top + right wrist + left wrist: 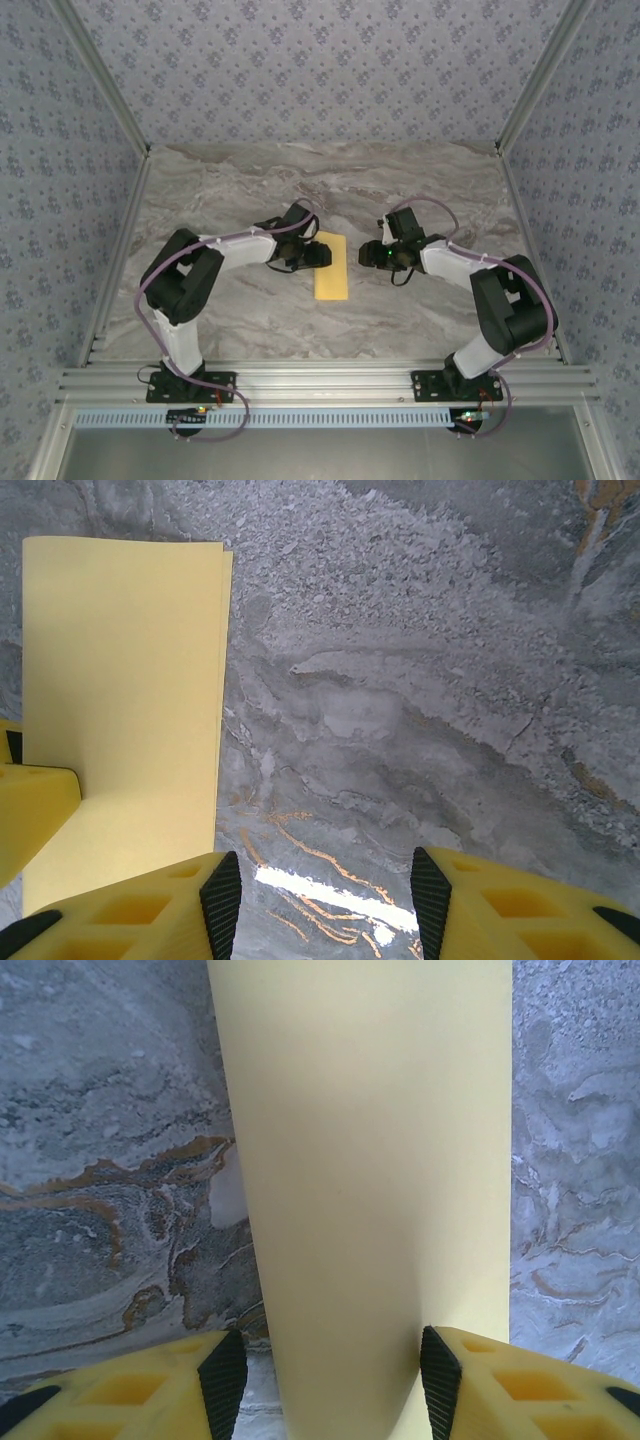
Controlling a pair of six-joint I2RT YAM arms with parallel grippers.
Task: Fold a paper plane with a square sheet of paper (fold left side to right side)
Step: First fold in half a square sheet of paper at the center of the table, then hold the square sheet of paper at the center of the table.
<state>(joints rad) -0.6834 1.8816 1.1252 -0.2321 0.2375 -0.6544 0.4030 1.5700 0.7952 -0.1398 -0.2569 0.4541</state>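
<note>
With jaws of left gripper (332,1365) parted and clamping nothing, straddles one edge of the square sheet of paper (370,1160). Hovers right gripper (320,890) likewise parted and empty over bare table (450,680), just beside the sheet. Lies flat (folded in half, two layers showing along one edge) near the table's middle.

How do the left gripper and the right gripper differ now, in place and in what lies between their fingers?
The left gripper hangs over the folded mustard-yellow sheet of paper, which shows between its fingers; the right gripper has bare grey marbled table between its own. The left gripper overlaps the paper; the right gripper stands apart, beside it. Both are open, with black-padded yellow fingers.
</note>
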